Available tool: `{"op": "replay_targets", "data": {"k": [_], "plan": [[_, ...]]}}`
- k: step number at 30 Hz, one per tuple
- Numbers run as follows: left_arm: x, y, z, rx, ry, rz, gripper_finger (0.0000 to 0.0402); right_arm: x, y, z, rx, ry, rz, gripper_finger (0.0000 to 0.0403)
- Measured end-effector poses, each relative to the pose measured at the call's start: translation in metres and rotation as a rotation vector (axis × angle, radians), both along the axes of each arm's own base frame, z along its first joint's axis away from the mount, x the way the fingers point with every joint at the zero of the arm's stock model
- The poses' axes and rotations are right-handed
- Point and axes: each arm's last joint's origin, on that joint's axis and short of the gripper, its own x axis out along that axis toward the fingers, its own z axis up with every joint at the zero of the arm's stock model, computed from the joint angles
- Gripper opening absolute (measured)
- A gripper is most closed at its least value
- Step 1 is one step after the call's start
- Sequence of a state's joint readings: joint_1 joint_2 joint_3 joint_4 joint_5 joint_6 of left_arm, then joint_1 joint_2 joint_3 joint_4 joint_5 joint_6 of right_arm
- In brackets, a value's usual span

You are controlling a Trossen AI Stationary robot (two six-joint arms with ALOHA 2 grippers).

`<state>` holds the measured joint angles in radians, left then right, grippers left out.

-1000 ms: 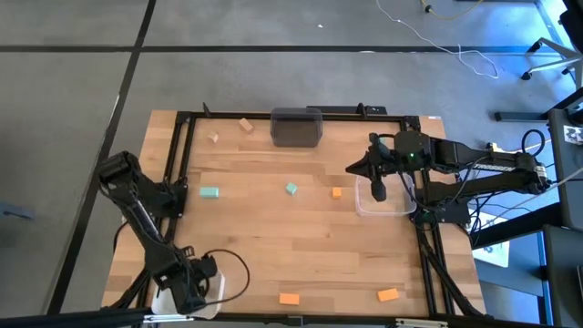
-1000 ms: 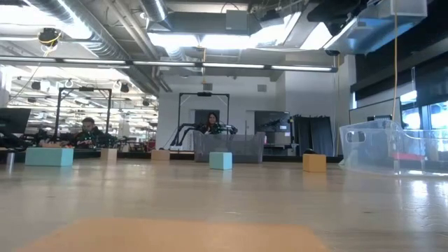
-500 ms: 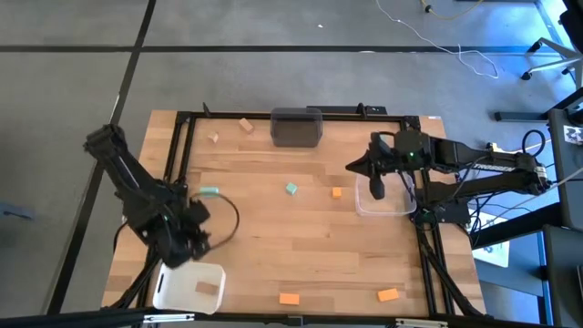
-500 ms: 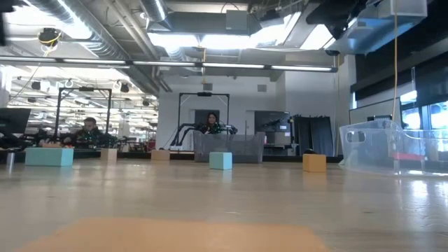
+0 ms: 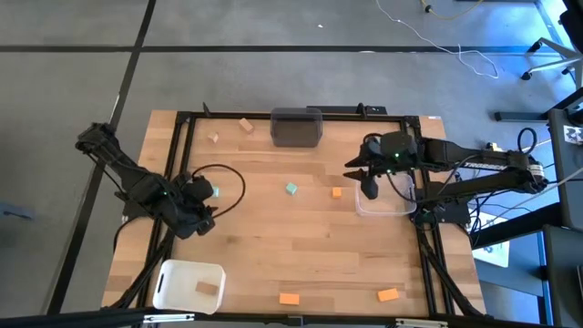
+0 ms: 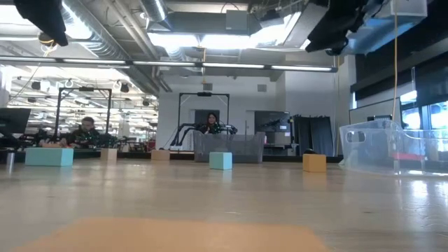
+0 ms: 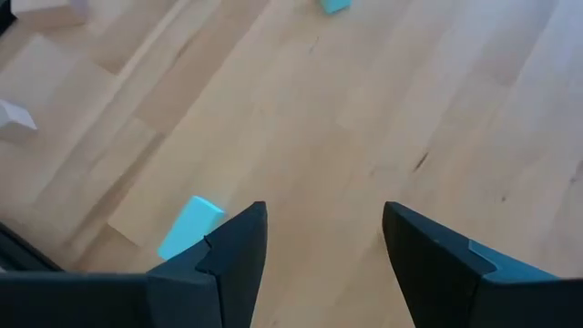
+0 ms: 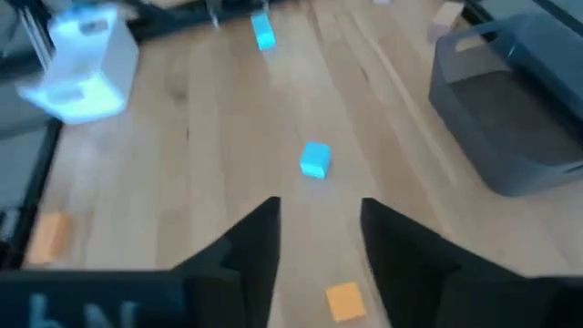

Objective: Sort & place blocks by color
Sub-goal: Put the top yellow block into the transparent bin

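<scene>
Your left hand (image 5: 202, 219), fingers wide, hovers beside a teal block (image 7: 189, 227); your right hand (image 8: 319, 239), also wide, hangs above the surface (image 5: 273, 255).

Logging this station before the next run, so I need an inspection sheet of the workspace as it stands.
Surface: wooden table, dark frame round it.
Job's things: teal blocks at and by the left gripper; orange blocks at; tan blocks at, one in the white bin.
Containers: grey bin, clear bin.
Grippers: left gripper open, empty, beside a teal block; right gripper open, empty, at the clear bin's edge.
Cables: black loop at the left arm; white cable on the floor.
Surroundings: people seated in the room behind.
</scene>
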<state>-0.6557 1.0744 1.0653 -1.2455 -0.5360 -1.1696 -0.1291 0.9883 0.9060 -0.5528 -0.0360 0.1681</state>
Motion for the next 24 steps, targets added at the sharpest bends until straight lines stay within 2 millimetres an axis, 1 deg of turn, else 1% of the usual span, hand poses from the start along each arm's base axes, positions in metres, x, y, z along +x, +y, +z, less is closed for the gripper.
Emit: {"op": "replay_targets", "data": {"k": [3, 5, 10, 13, 15, 17, 24], "plan": [[0.001, 0.002, 0.000, 0.011, 0.006, -0.002, 0.0210, 0.007, -0.001, 0.007, -0.061, 0.028, 0.032, 0.0192], [0.002, 0.003, 0.000, 0.014, 0.007, 0.000, 0.0210, 0.012, -0.002, 0.015, -0.086, 0.064, 0.053, 0.0199], [0.004, 0.006, 0.000, 0.030, -0.006, 0.023, 0.0210, 0.021, -0.003, 0.037, -0.106, 0.236, 0.104, 0.0202], [0.004, 0.007, 0.001, 0.051, -0.023, 0.033, 0.0210, 0.031, -0.005, 0.036, -0.086, 0.368, 0.117, 0.0202], [0.005, 0.007, 0.001, 0.058, -0.026, 0.033, 0.0210, 0.041, -0.006, 0.030, -0.084, 0.423, 0.131, 0.0202], [0.005, 0.007, 0.001, 0.066, -0.022, 0.022, 0.0210, 0.052, -0.007, 0.017, -0.082, 0.478, 0.153, 0.0202], [0.005, 0.007, 0.001, 0.071, -0.020, 0.015, 0.0210, 0.088, -0.011, -0.041, -0.048, 0.697, 0.250, 0.0202]]}}
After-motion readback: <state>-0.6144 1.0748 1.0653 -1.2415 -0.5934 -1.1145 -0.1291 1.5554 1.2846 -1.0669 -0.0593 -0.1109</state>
